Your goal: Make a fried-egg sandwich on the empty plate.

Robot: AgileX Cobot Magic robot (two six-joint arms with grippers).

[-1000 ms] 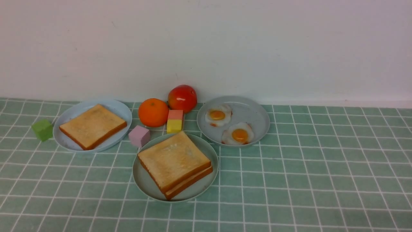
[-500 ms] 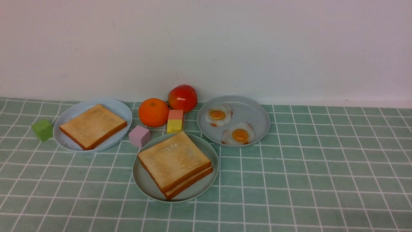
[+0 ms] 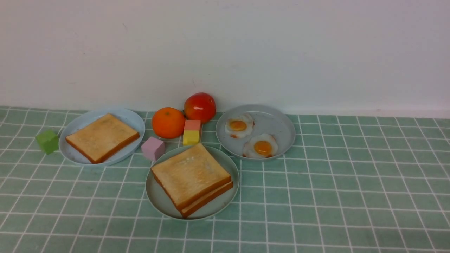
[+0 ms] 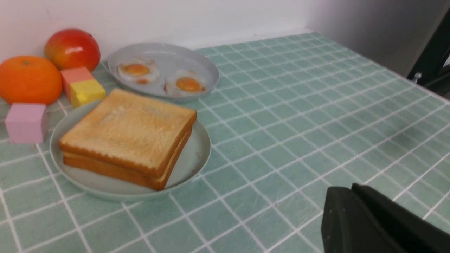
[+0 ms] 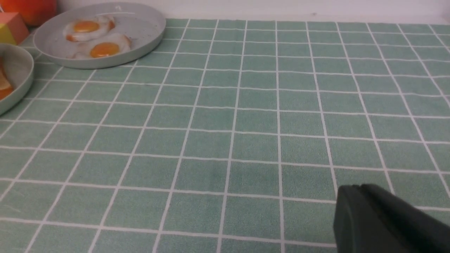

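While both arms sit out of the front view, the mint plate [image 3: 154, 196] near the middle of the counter [image 3: 351, 196] carries two toast slices [image 3: 191, 177] stacked; an egg between them can't be made out. Two fried eggs [image 3: 262, 147] lie on the grey plate [image 3: 281, 126] toward the back edge. Left claw [image 4: 369, 225] and right claw [image 5: 383, 221] show only dark tips, and both are nearly closed.
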